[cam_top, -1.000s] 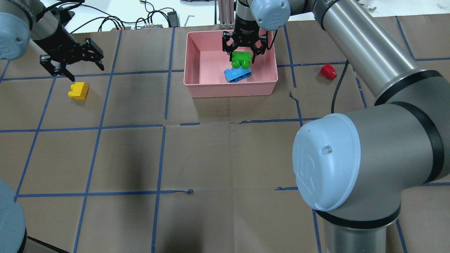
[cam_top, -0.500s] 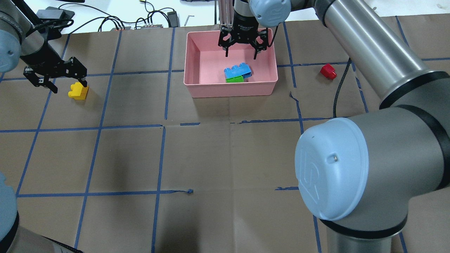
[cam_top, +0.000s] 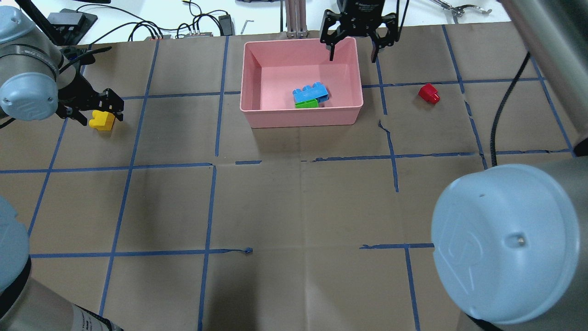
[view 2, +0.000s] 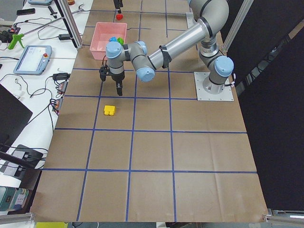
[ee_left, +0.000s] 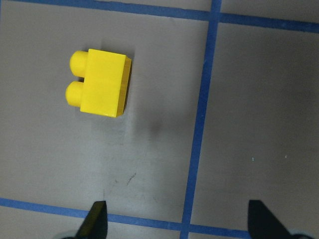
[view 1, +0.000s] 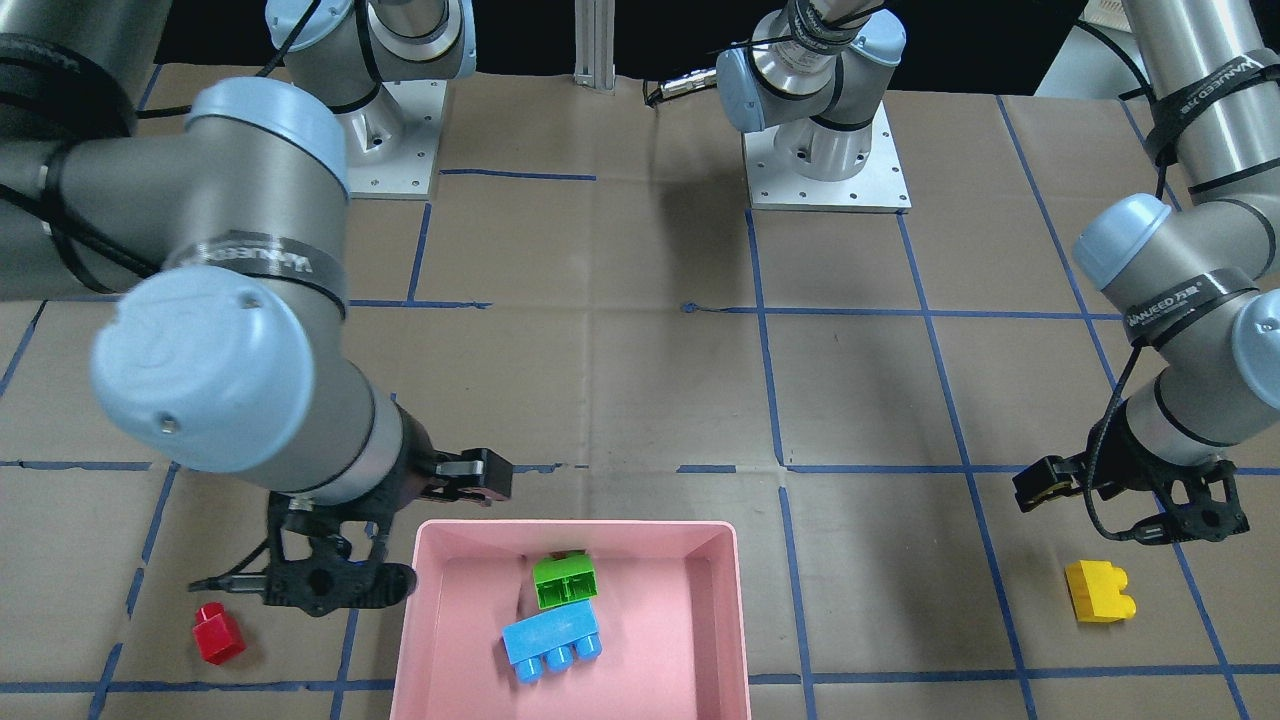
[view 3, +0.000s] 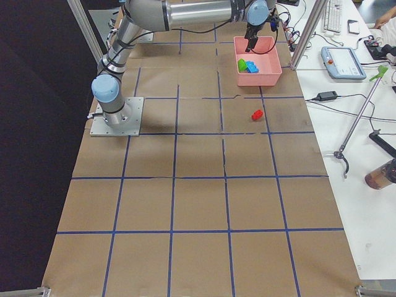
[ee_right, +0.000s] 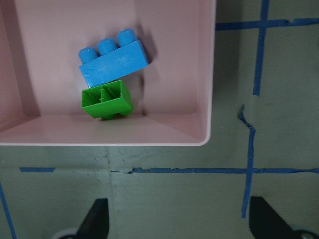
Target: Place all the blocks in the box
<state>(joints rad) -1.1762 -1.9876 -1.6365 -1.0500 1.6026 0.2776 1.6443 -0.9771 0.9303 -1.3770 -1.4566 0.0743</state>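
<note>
The pink box [cam_top: 251, 78] stands at the far middle of the table. The blue brick [cam_top: 311, 93] and the green brick [cam_top: 306, 104] lie inside it, touching, near its front right. They also show in the right wrist view, blue [ee_right: 113, 59] and green [ee_right: 107, 101]. My right gripper [cam_top: 353, 53] is open and empty, high over the box's far right corner. The red brick [cam_top: 429, 93] lies on the table right of the box. The yellow brick [cam_top: 102, 119] lies at the far left. My left gripper [cam_top: 95, 109] is open above it; the brick [ee_left: 99, 82] sits off-centre from the fingers.
An aluminium post [cam_top: 294, 18] stands just behind the box. Cables and a power brick [cam_top: 225, 20] lie past the table's far edge. Blue tape lines [cam_top: 211, 165] grid the brown table cover. My right arm's elbow [cam_top: 505, 243] looms at the front right.
My right gripper let go of the green brick, which now lies in the box beside the blue one, then rose and moved right. My left gripper moved nearer and down over the yellow brick.
</note>
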